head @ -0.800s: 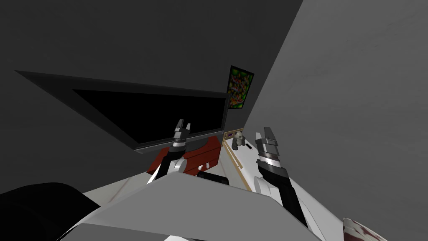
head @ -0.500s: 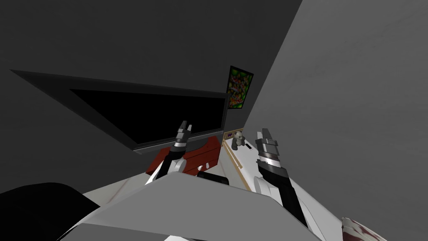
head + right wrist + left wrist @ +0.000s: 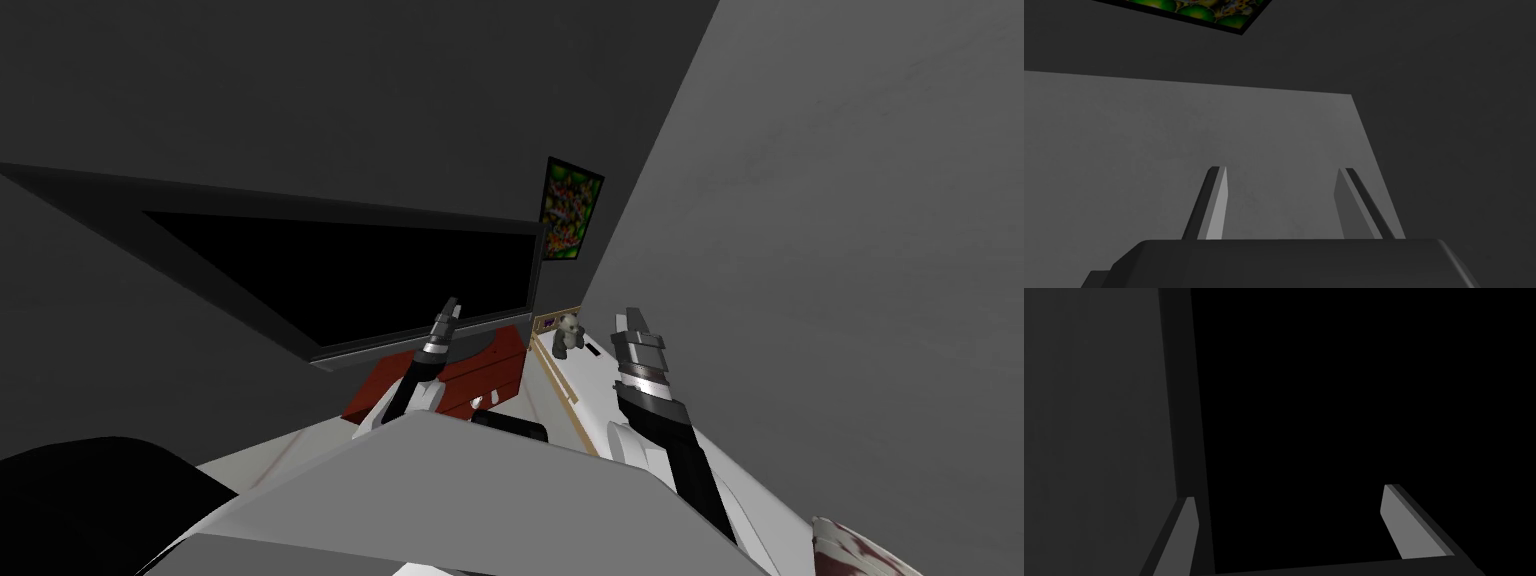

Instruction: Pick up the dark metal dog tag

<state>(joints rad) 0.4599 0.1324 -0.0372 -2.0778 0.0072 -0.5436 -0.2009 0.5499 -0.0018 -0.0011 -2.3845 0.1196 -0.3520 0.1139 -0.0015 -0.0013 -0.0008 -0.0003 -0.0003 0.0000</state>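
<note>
Two arms up & fwd, both tools spread wide, nothing held: left tool (image 3: pixel 450 306) at TV screen (image 3: pixel 350 280), right tool (image 3: pixel 630 318) by grey wall (image 3: pixel 850 250). Dog tag (image 3: pixel 594 350) on white counter (image 3: pixel 582 385), just beside toy panda (image 3: pixel 568 333).

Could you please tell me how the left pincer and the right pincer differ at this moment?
In the head view the left pincer looks smaller and reaches further forward, in front of the black screen; the right pincer looks larger and sits nearer, beside the grey wall. The left pincer's fingers stand wider apart in its wrist view than the right pincer's do in its own. Both are open and hold nothing.
</note>
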